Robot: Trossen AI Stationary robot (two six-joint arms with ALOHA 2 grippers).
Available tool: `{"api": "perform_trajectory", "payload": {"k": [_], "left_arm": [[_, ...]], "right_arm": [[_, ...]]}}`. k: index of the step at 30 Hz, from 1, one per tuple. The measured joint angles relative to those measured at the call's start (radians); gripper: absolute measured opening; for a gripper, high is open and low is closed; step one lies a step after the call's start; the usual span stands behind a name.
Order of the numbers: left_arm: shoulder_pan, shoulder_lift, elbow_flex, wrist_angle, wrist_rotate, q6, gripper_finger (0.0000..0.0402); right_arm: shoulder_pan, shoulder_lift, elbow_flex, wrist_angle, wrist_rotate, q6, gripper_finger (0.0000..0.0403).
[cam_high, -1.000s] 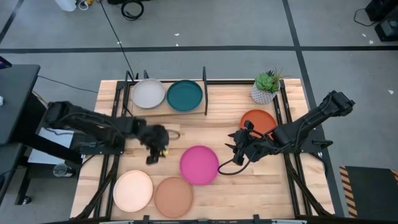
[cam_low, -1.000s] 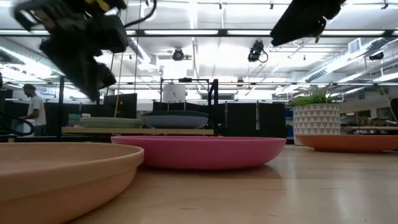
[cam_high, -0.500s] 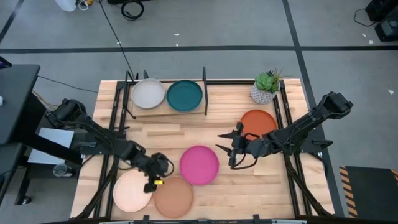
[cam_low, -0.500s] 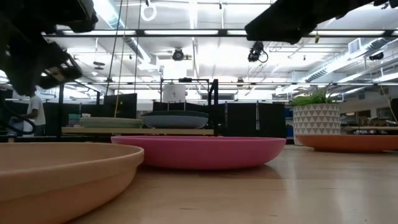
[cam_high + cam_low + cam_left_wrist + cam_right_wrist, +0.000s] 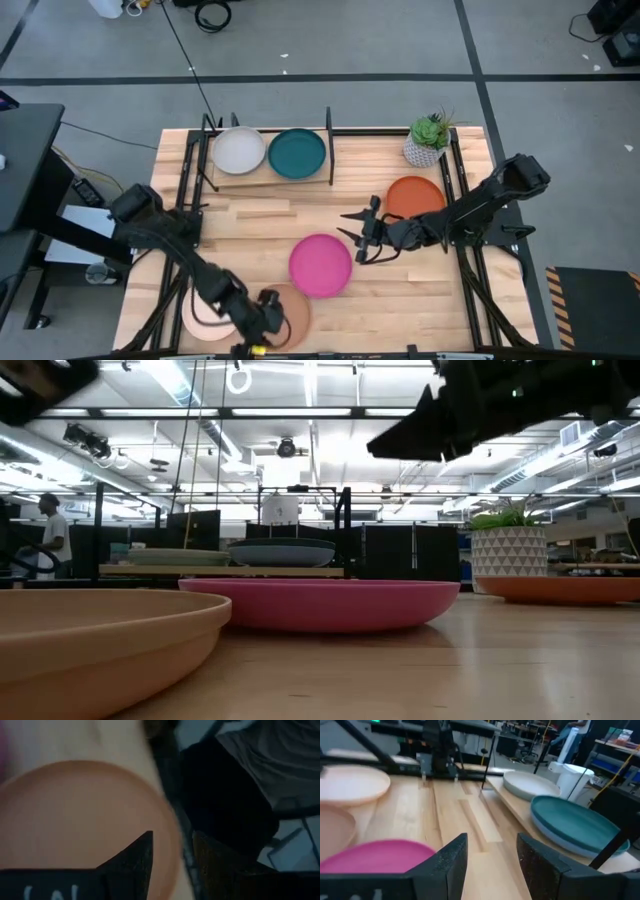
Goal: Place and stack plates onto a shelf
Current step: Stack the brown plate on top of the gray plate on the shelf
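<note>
My left gripper [image 5: 262, 322] is low at the table's near edge, open, over the tan plate [image 5: 292, 310]. In the left wrist view my left gripper [image 5: 172, 857] straddles the tan plate's rim [image 5: 172, 837]. The cream-peach plate [image 5: 200, 312] lies beside it, partly under the arm. My right gripper [image 5: 356, 232] hangs open above the wood, just right of the magenta plate [image 5: 321, 265], with the orange-red plate [image 5: 415, 196] behind it. The shelf [image 5: 270, 178] carries the light grey plate [image 5: 238, 150] and the dark teal plate [image 5: 297, 153]; a bluish rim [image 5: 570, 845] shows under the teal one. My left gripper has one finger [image 5: 142, 852] over the tan plate's inside and the other [image 5: 207, 857] outside its near rim. I cannot tell whether either finger touches the plate, which lies flat on the table.
A potted plant [image 5: 429, 140] stands at the far right corner beside the shelf. Black frame tubes [image 5: 463, 200] run along both sides of the table. Bare wood [image 5: 290, 215] lies between the shelf and the magenta plate. A person [image 5: 50, 535] is far off in the room.
My left gripper has swung from the table's middle left toward the near edge and come over the tan plate. My right gripper has moved toward the table's left, away from the orange-red plate and alongside the magenta plate. No plate has moved.
</note>
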Motion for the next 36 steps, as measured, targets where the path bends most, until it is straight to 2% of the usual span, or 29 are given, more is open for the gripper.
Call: {"api": "perform_trajectory", "payload": {"k": [9,15,24,27,32,36], "left_arm": [[-0.093,0.158,0.122,-0.011,-0.031,-0.186,0.0148],[-0.122,0.235,0.207,-0.109,-0.082,-0.171,0.0148],[-0.124,0.294,0.25,-0.181,-0.137,-0.152,0.0148],[-0.13,0.303,0.25,-0.184,-0.147,-0.15,0.0148],[-0.139,0.302,0.25,-0.215,-0.226,-0.15,0.0147],[-0.143,0.319,0.251,-0.219,-0.227,-0.15,0.0139]], "right_arm": [[-0.004,0.111,0.0,0.121,0.016,-0.02,0.0174],[-0.023,0.146,0.0,0.242,0.038,-0.116,0.0171],[-0.061,0.144,0.0,0.238,0.028,-0.124,0.0171],[-0.072,0.144,0.0,0.238,-0.01,-0.124,0.0171],[-0.094,0.144,0.0,0.238,-0.081,-0.108,0.0171],[-0.102,0.144,0.0,0.237,-0.097,-0.099,0.0171]]}}
